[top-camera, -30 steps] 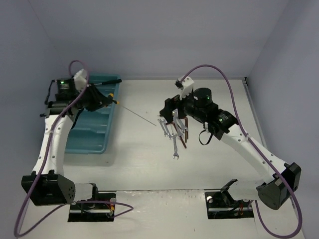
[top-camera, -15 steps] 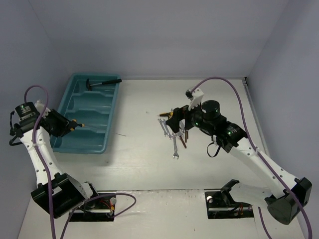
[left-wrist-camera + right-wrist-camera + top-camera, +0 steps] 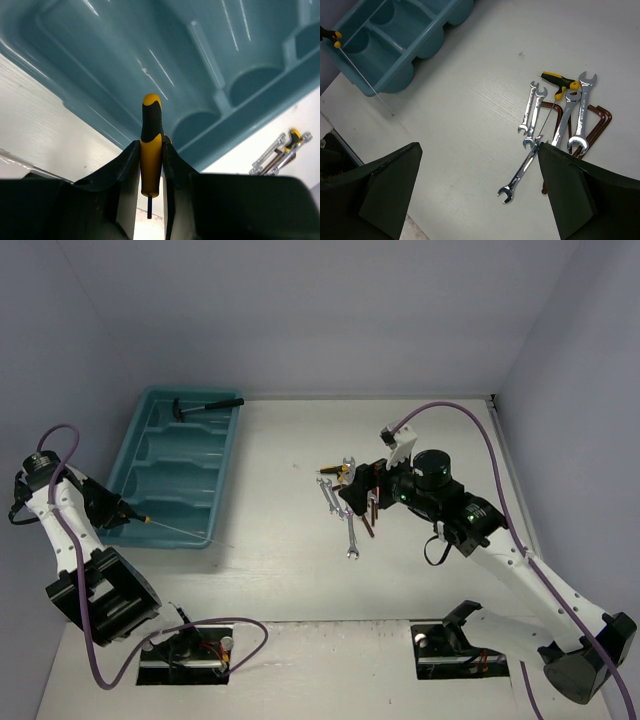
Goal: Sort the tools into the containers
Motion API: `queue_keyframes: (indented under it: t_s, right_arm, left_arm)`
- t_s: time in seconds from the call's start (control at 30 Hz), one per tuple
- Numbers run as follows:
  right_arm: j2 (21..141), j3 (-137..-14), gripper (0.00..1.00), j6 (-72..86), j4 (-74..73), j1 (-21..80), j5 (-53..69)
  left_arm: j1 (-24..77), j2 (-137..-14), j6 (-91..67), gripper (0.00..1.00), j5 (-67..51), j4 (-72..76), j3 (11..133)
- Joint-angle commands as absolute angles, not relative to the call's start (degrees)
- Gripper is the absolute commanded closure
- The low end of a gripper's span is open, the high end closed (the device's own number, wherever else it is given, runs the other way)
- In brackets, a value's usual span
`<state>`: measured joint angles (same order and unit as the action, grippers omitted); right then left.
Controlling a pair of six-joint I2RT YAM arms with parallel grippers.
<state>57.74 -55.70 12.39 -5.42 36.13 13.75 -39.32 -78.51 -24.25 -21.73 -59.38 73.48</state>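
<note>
The left claw [image 3: 150,150] clamps a yellow-and-black screwdriver [image 3: 151,112] over the near end of the blue tray [image 3: 170,480]. The right claw [image 3: 479,160] hangs open above the wrenches [image 3: 580,110] on the table [image 3: 280,570].

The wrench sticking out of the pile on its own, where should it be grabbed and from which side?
Take the wrench on the half of its shaft that points away from the pile. Come from straight above and close across its narrow width. It lies flat on the table, and only its far end reaches the other wrenches.
</note>
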Motion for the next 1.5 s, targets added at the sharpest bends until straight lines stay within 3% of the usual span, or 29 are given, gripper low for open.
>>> queue_keyframes:
  t_s: [0.0,0.23,0.57,0.87,1.1,1.23,1.47]
  right_arm:
    - [56.81,-55.29,0.0,12.3,-3.08,36.8,14.24]
    - [56.78,-54.66,0.0,12.13,-3.16,36.91,14.07]
    - [57.04,-54.32,0.0,12.3,-3.29,36.91,14.19]
    - [56.87,-54.06,0.0,12.14,-3.52,36.91,14.77]
    - [57.55,-53.88,0.0,12.99,-3.86,36.83,11.55]
    - [59.58,-53.96,0.01,13.89,-4.78,36.83,8.84]
    - [67.4,-56.36,0.11,15.46,-6.02,36.85,6.52]
  left_arm:
    - [-40.08,-80.85,-25.48,1.0,-17.43,-58.54,78.04]
    - [-40.08,-81.71,-28.69,0.85,-15.47,-55.42,77.85]
    - [-40.08,-78.77,-37.54,0.85,-14.39,-48.1,72.99]
    - [-40.08,-76.23,-39.19,0.52,-11.85,-47.72,71.89]
    - [-39.05,-72.99,-38.42,0.43,-13.69,-47.72,72.94]
    - [-33.0,-69.39,-37.71,0.42,-13.91,-47.72,74.69]
    - [-7.8,-65.35,-40.04,0.4,-7.22,-47.31,78.38]
